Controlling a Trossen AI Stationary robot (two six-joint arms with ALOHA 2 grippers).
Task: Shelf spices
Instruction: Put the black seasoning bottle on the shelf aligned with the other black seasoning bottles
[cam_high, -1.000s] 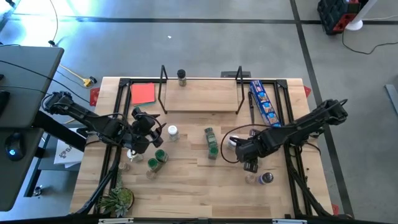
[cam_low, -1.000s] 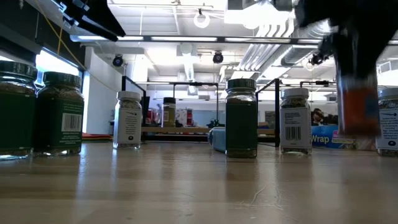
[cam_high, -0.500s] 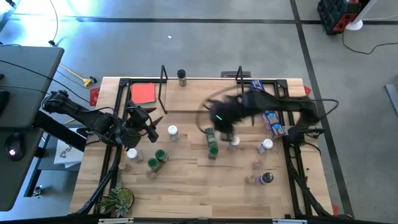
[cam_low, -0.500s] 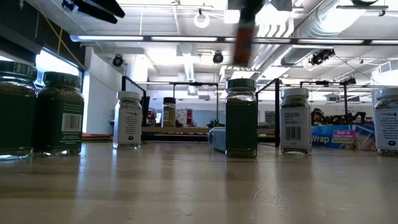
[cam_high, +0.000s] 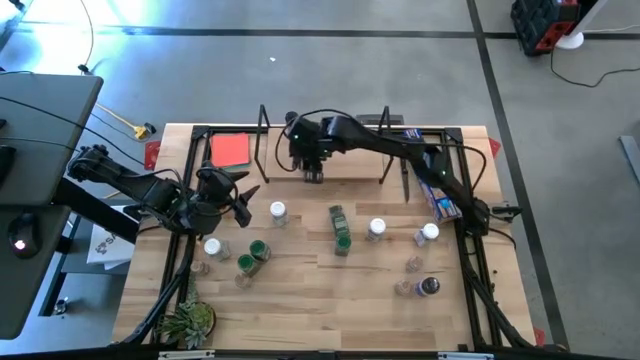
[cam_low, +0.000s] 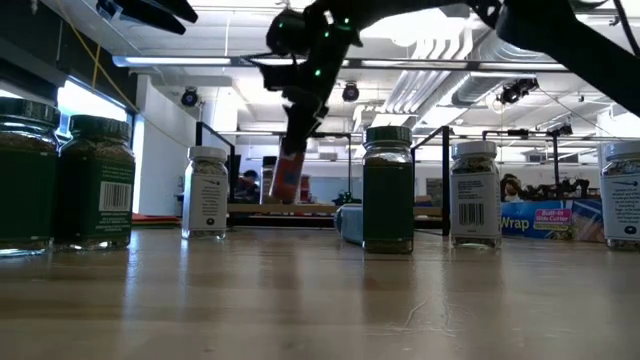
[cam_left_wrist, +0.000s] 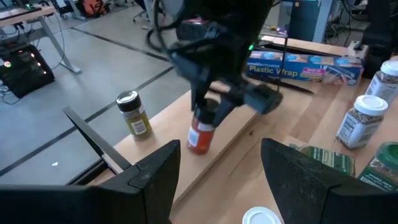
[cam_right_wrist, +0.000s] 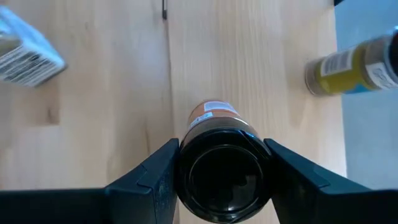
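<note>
My right gripper (cam_high: 313, 168) reaches over the light-wood shelf (cam_high: 345, 162) at the table's far side, shut on an orange-red spice jar (cam_left_wrist: 200, 134) with a black lid. A yellow-filled jar (cam_high: 292, 123) stands on the shelf's far edge, close beside it. My left gripper (cam_high: 238, 195) hangs open above the table's left part and touches nothing. Other spice jars stand on the tabletop: a white-lidded one (cam_high: 277, 211), green ones (cam_high: 340, 228) (cam_high: 257, 250), and two white-lidded ones (cam_high: 376, 229) (cam_high: 428, 233). My right gripper pinches the orange-red jar by its black-lidded top end (cam_right_wrist: 194, 171), one finger (cam_right_wrist: 152, 180) on either side. The fingers come from above, pointing down. The jar hangs tilted below them (cam_low: 290, 180), its base at the shelf board; whether it touches there, I cannot tell.
A long blue packet (cam_high: 432, 175) lies beside the shelf's right end and a flat red square (cam_high: 230, 150) beside its left end. Black loop frames (cam_high: 262, 140) (cam_high: 386, 140) rise at both shelf ends. More jars (cam_high: 420, 287) and a small plant (cam_high: 190, 322) sit near the table's near edge.
My right gripper, carrying the orange-red jar, has swung fast from the table's right near part up and across to the far side, and has come down over the shelf. My left gripper has drawn back a little toward the far edge, uncovering a white-lidded jar.
</note>
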